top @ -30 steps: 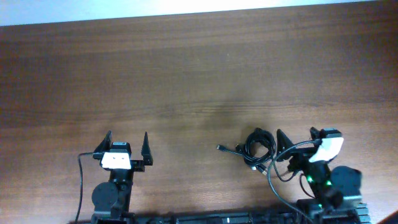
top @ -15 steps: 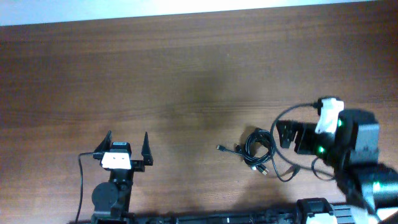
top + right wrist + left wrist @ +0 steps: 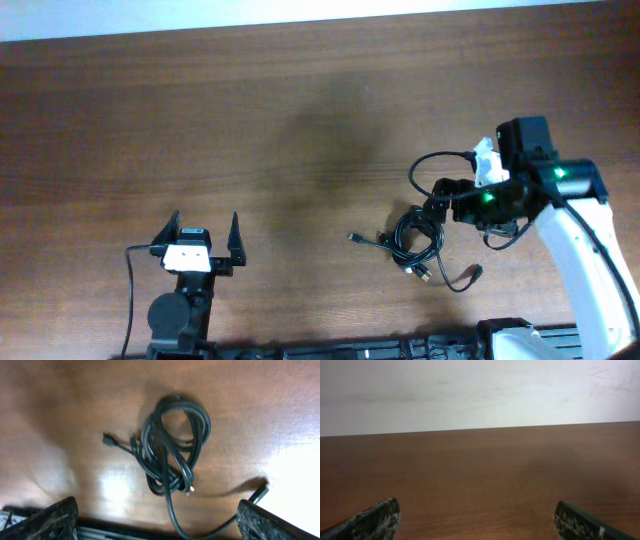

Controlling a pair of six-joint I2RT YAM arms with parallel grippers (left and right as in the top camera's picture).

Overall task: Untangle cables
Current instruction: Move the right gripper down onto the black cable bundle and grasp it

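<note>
One table of brown wood. On it lies one bundle of cables; how many separate cords make it up cannot be told, since the loops overlap. At least four plugs show on the bundle, among them one black plug on a short straight lead, one bright-tipped plug at the edge of the loops, and one dark plug on a long tail curving away from the bundle. There are two arms and so two grippers: the left gripper well apart from the bundle, the right gripper near it. Each gripper has two fingers, four in all
</note>
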